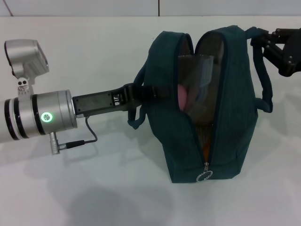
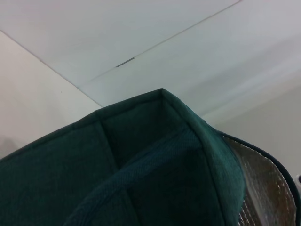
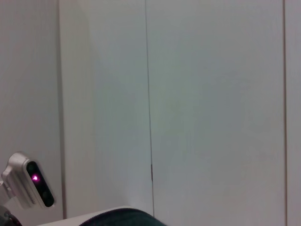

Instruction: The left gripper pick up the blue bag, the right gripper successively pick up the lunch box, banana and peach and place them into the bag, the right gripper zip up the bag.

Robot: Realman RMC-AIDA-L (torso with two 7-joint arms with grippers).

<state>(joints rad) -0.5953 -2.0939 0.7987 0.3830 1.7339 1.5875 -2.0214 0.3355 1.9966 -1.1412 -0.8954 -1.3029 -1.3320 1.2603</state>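
So the bag (image 1: 221,117) is sitting mid-table, a bit toward 3 o'clock in the head view, unzipped with the mouth gaping. The zip pull (image 1: 205,165) is down at the 6 o'clock end. Inside you can see the clear lunch box (image 1: 200,70) and something pink, the peach (image 1: 182,94).

The left gripper (image 1: 141,92) comes in from 9 o'clock and is clamped on the near handle (image 1: 136,115). Its wrist view is just teal fabric and a bit of silver lining (image 2: 263,188).

The right gripper (image 1: 275,44) is up at 2 o'clock, clamped on the far handle (image 1: 263,70).

The table (image 1: 94,188) is plain white, with pale wall panels (image 3: 211,94) behind.
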